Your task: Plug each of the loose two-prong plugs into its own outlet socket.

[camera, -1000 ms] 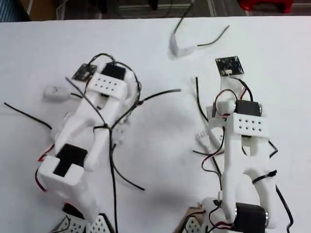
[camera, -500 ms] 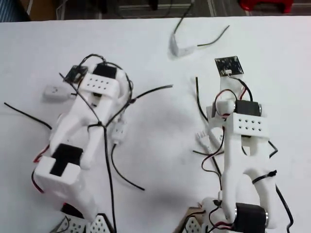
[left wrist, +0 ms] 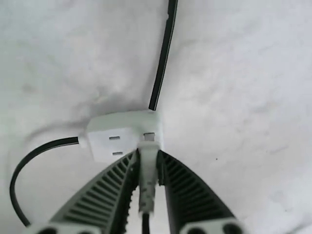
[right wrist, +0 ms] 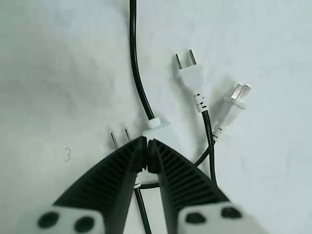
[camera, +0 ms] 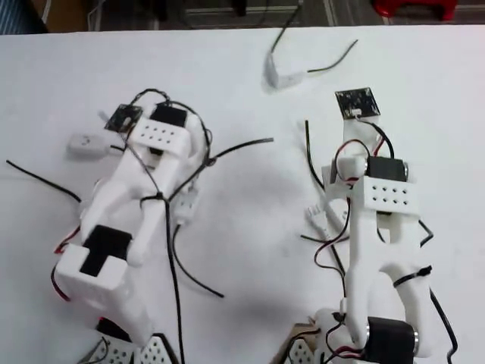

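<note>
Shifted a bit left vs 1 s ago, left gripper (left wrist: 147, 161), ribbed black fingers, pinches a ridged white plug (left wrist: 146, 187), metal prong at the boxy white socket (left wrist: 114, 139). Right gripper (right wrist: 146, 145) is pressed together, tips over a white cable end (right wrist: 161, 132).

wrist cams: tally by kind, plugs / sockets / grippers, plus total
Plugs: 4 (held plug in left gripper; round-pin plug; flat-blade plug; thin-prong plug beside right gripper)
Sockets: 1 (white socket)
Grippers: 2
Total: 7, leaving out a white cable end at the right gripper's tip, kind unclear.
</note>
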Robot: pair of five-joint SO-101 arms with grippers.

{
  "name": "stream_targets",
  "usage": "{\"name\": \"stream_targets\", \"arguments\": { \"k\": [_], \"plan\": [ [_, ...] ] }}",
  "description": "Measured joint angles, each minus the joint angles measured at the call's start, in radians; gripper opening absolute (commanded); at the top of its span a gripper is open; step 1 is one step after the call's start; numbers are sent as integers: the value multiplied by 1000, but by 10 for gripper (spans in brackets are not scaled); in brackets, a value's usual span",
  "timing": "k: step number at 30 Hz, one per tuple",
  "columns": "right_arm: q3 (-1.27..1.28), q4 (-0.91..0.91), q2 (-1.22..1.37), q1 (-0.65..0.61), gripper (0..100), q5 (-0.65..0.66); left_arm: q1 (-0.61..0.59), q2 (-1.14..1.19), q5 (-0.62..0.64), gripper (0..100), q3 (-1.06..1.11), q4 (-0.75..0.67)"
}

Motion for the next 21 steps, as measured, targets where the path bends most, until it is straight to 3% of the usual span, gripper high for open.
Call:
{"name": "stream_targets", "arguments": {
  "k": [14,21],
  "plan": [
    [0,0,0,0,18,0,-11,54,-2,24,37,-25],
    [0,0,0,0,18,0,-46,193,-144,40,2,-81]
  ]
}}
